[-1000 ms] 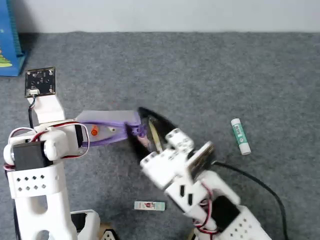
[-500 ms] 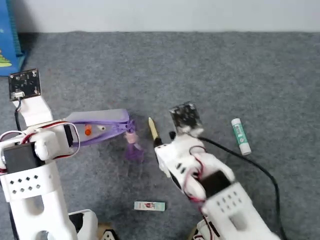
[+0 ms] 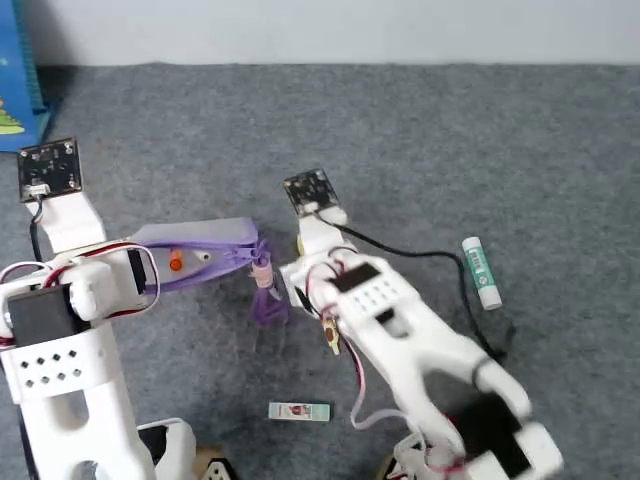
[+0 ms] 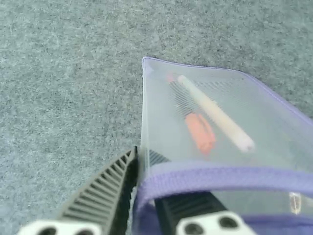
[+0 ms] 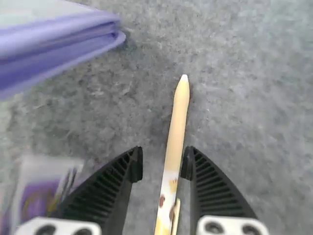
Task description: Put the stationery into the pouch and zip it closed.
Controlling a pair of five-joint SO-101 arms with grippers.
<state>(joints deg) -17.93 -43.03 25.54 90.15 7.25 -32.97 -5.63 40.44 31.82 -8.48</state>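
One pouch (image 3: pixel 203 249), purple-edged with a clear mesh side, hangs off the grey surface (image 3: pixel 450 140) in the left gripper (image 4: pixel 143 154). Its jaws are clamped on the pouch's purple border near one corner. Two items lie inside the pouch: an orange pen (image 4: pixel 198 131) and a cream-coloured pen (image 4: pixel 215 113), side by side and touching. One purple zipper tag (image 3: pixel 266 300) dangles from the pouch's end nearest the right arm.

Three pieces of stationery are outside the pouch. One yellow pencil (image 5: pixel 175 128) lies flat on the surface just beside the pouch's end. The right gripper (image 5: pixel 163 152) stands over it with its jaws spread apart, one on each side of the shaft and not closed on it. One white and green glue stick (image 3: pixel 481 272) lies well apart to the right of the arms. One small flat eraser (image 3: pixel 299 411) lies near the front, between the two arm bases. One blue box (image 3: pixel 14 92) shows at the far left edge.

Compared with half a second ago, the right arm has swung forward and towards the pouch. Its wrist camera board now sits farther from its base, and the arm covers most of the pencil in the high view. The left arm, the pouch, the glue stick and the eraser are where they were.
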